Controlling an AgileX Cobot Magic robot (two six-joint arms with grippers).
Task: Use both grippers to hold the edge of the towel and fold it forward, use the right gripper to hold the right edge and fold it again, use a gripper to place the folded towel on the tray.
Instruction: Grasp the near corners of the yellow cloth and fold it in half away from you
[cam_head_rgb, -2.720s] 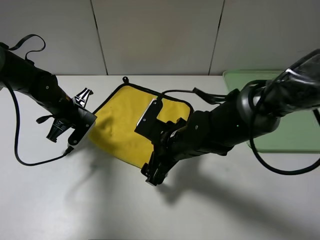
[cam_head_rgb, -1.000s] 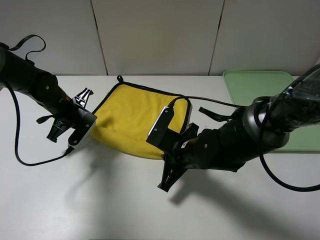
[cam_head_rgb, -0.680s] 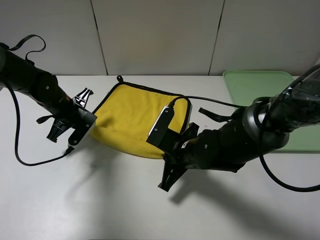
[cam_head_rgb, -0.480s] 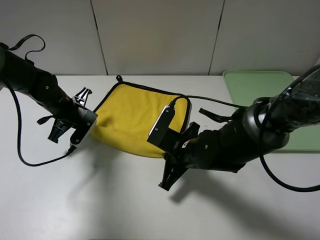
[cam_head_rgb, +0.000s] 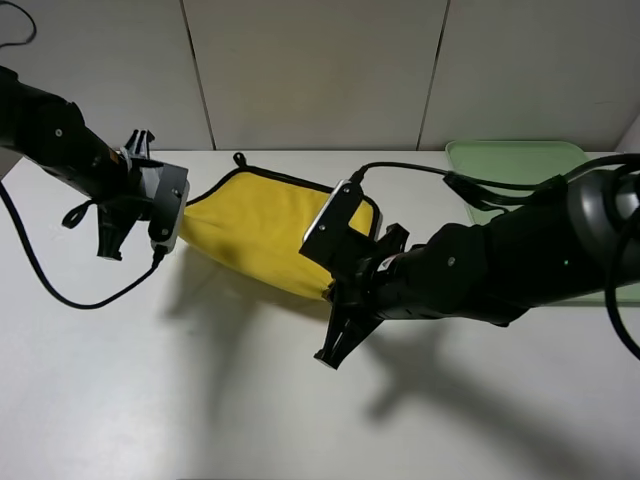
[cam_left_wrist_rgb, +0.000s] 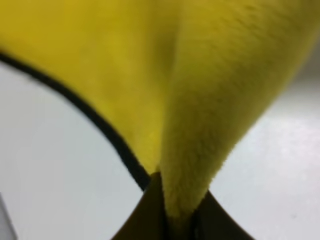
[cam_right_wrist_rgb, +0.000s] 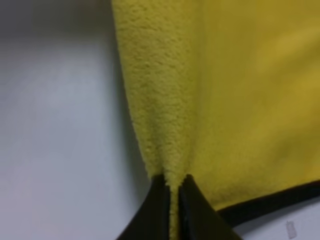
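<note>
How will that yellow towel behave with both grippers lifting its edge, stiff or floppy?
Probably floppy: the towel drapes loosely from the left gripper and the right gripper down to the table. It likely pinches easily, since each closed claw bunches a fold of cloth. Its fuzzy pile suggests it won't slip out readily.

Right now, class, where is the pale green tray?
In the exterior high view the tray lies at the far right of the table, partly hidden behind the right arm, apart from the yellow towel to its left.
</note>
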